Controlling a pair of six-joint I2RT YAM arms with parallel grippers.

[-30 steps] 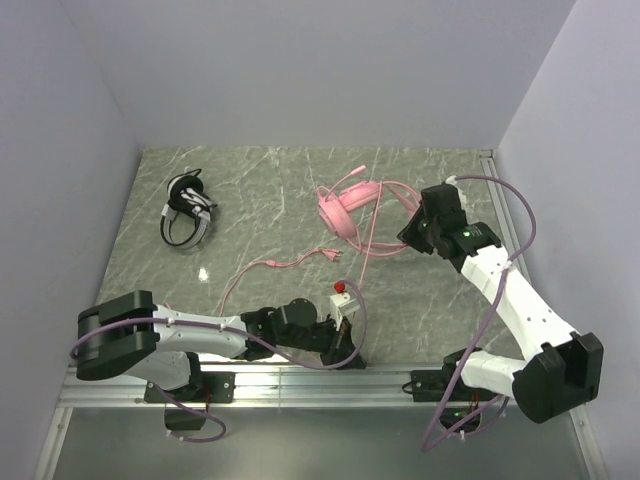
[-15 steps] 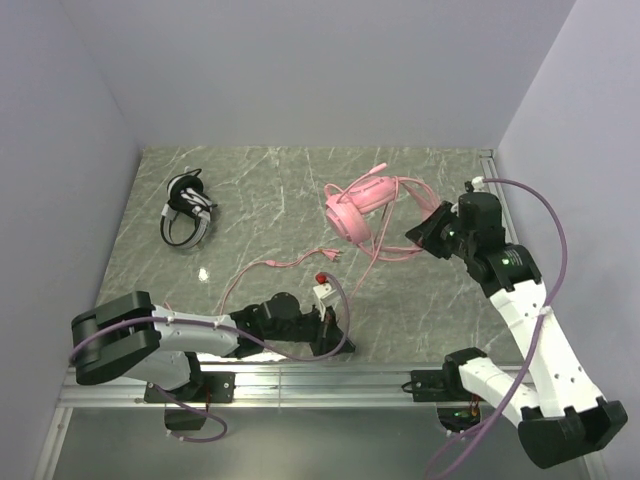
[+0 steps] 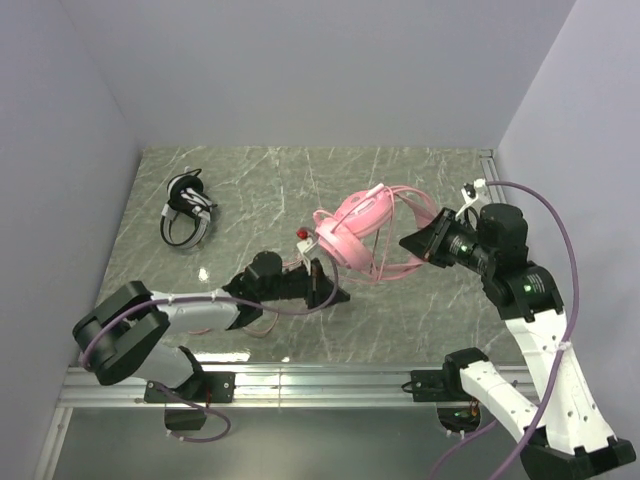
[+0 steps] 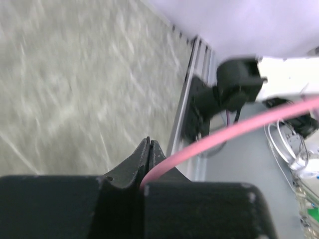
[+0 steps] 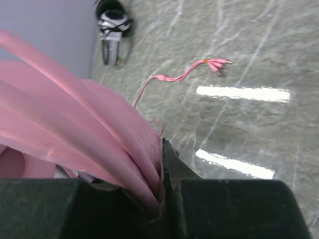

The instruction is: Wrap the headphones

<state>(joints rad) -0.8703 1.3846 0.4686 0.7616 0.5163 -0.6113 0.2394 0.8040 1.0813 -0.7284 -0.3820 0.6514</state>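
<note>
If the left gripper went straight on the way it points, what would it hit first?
Probably the marbled tabletop, short of the rail; the left gripper, shut on the pink cable, aims there. Depth unclear.

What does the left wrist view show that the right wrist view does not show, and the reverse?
Only the left wrist: one strand of the pink cable and the table's edge rail. Only the right wrist: the pink headphones' headband close up, the cable's plug end, and the black-and-white headset. Both: shut fingers pinching something pink over the marbled table.
</note>
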